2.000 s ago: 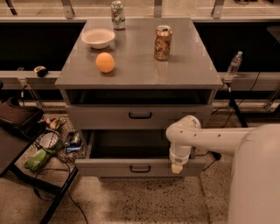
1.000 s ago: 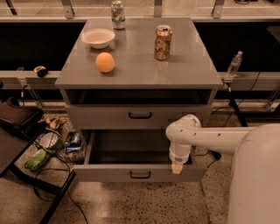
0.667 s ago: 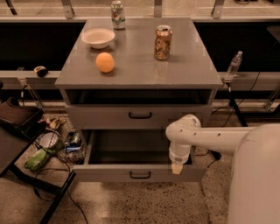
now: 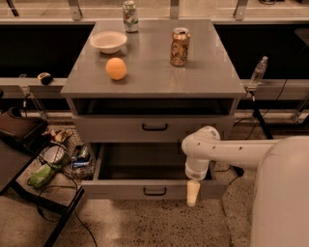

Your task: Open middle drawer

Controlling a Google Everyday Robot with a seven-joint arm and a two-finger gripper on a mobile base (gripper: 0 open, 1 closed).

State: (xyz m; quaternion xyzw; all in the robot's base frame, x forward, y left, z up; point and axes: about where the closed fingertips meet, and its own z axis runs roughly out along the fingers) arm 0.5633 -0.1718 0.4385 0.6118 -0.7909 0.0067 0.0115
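The middle drawer (image 4: 120, 189) is pulled out toward me, with its plain grey inside (image 4: 140, 161) showing and a small black bar handle (image 4: 154, 191) on its flat front. My gripper (image 4: 193, 193) hangs from the white arm (image 4: 227, 149) and points down at the right part of the drawer's front, to the right of the handle. Its cream tip overlaps the front's top edge. Above it, the taller-fronted drawer (image 4: 116, 128) with the wider black handle is shut. The lowest drawer is hidden under the open one.
On the cabinet top (image 4: 212, 77) stand an orange (image 4: 116, 68), a white bowl (image 4: 108, 41), a brown can (image 4: 179, 47) and a second can (image 4: 129, 9). A dark stand (image 4: 19, 144) and floor clutter (image 4: 53, 159) lie left. A water bottle (image 4: 258, 71) stands right.
The middle drawer has slid farther out toward me. In the last second my gripper has opened.
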